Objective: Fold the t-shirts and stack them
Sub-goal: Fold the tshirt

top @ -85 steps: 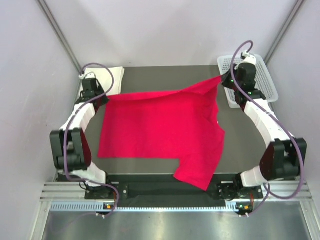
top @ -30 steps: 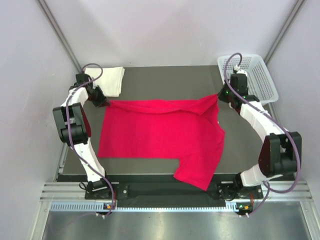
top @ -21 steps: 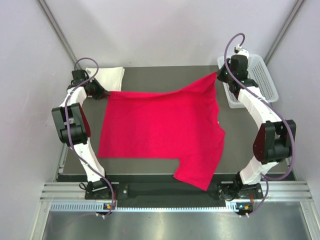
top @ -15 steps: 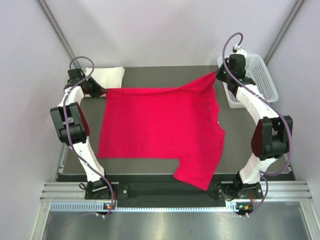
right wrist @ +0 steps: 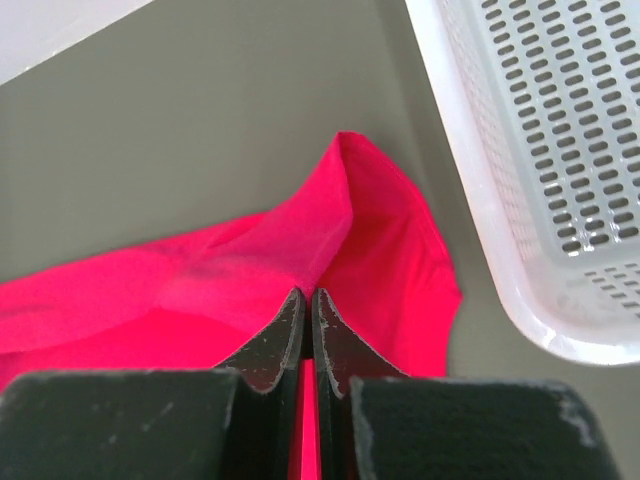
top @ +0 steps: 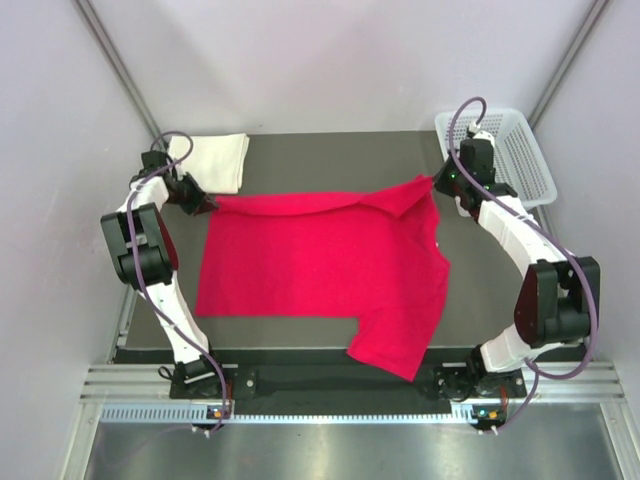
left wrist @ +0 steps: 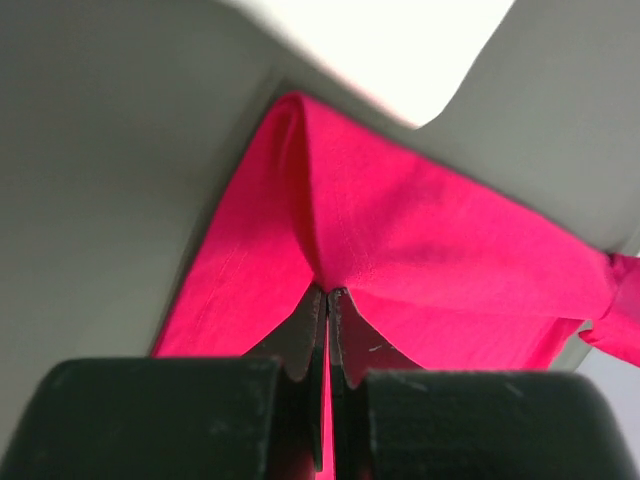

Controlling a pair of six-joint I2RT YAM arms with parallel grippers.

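Observation:
A bright red t-shirt (top: 320, 265) lies spread over the dark table, one sleeve hanging toward the near edge. My left gripper (top: 205, 203) is shut on its far left corner (left wrist: 330, 215), the cloth pinched between the black fingers (left wrist: 300, 340). My right gripper (top: 437, 181) is shut on the far right corner (right wrist: 350, 230), lifting it a little off the table. The far hem sags between the two grips. A cream-white t-shirt (top: 215, 160), folded, rests at the far left corner and shows as a pale patch (left wrist: 380, 50) in the left wrist view.
A white plastic mesh basket (top: 515, 155) stands at the far right, close to my right gripper; its rim (right wrist: 480, 200) runs along the right of the right wrist view. Pale walls enclose the table (top: 340, 155) on three sides.
Both grippers lifted the shirt's far edge up and back, then came down and toward the front again. The far hem now lies lower and nearer, folded over slightly. Grips are unchanged.

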